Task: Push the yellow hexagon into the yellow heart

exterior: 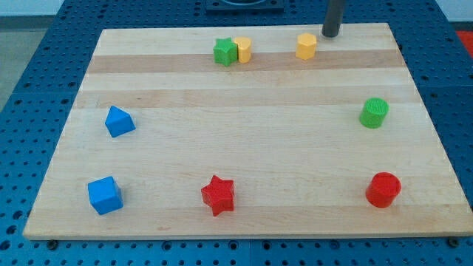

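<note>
The yellow hexagon (307, 46) sits near the view's top, right of centre. The yellow heart (243, 49) sits further left along the top, touching a green star (225, 52) on its left. My tip (329, 34) stands just up and to the right of the yellow hexagon, close to it with a small gap, near the board's top edge.
A green cylinder (374, 113) is at the right. A red cylinder (383, 190) is at the bottom right. A red star (218, 195) is at the bottom centre. A blue cube (104, 196) is at the bottom left, a blue triangular block (119, 121) above it.
</note>
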You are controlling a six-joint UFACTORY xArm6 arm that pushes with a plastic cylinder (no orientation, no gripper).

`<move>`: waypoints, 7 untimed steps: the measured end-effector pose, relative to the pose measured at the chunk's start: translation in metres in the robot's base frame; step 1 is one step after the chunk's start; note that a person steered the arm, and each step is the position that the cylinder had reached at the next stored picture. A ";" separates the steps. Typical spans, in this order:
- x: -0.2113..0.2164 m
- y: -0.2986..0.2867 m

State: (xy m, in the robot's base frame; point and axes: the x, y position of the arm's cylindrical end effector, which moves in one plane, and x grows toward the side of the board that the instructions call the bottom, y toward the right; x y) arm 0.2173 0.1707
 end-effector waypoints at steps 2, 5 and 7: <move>0.036 -0.053; 0.072 -0.096; 0.074 -0.045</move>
State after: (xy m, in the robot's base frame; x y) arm 0.2917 0.1255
